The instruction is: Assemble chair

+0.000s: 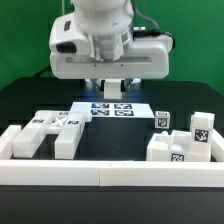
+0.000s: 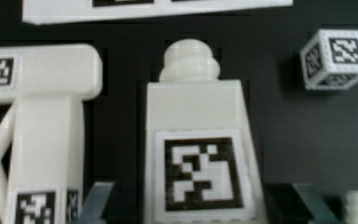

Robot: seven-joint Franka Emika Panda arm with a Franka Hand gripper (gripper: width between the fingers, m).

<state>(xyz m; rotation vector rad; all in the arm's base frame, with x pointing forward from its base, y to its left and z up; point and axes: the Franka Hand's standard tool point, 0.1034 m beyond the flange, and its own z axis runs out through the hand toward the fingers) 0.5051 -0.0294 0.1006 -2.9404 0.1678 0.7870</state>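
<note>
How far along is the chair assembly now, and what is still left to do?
Done: one leg appears fitted in the seat at the right; the exterior view's left group and right group of white parts sit apart. In hand: the pincer appears shut on a pegged part. Left: fitting that part, the small cube and both groups into a chair.

Black table [image 1: 110, 142] with white chair parts [image 1: 55, 132], marker board [image 1: 112, 108], border rails [image 1: 60, 172]

Exterior cam faces the arm [image 1: 100, 40] head-on, slightly above, mid-distance; wrist cam's super close; both catch the chair parts [image 1: 65, 140].
</note>
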